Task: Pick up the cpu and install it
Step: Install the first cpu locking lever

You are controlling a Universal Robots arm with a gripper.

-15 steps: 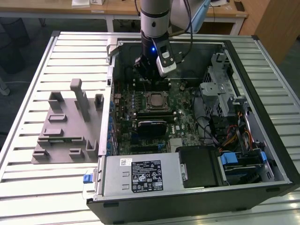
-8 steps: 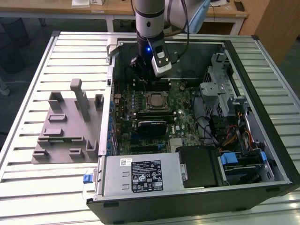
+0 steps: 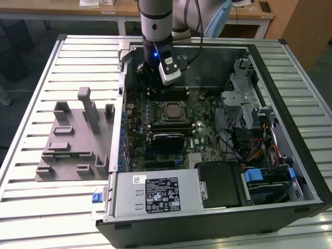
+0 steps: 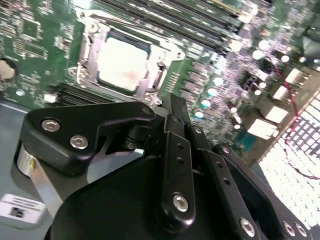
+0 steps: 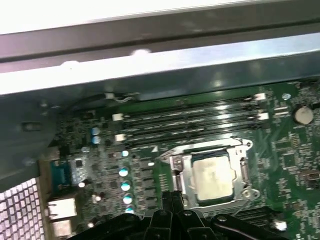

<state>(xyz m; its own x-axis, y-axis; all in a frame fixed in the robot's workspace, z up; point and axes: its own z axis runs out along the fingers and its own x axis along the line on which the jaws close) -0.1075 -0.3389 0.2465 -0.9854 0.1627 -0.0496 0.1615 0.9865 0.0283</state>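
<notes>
Sitting in its socket at the middle of the motherboard (image 3: 171, 129), the cpu (image 3: 171, 111) shows its pale metal top in both wrist views. Jaws hang above it, upper centre; they are shut and empty.

The cpu (image 5: 214, 179) sits flat in its socket (image 5: 210, 175) on the green motherboard (image 5: 285, 150). Memory slots (image 5: 195, 122) run beside it, towards the case wall (image 5: 160, 55).
</notes>
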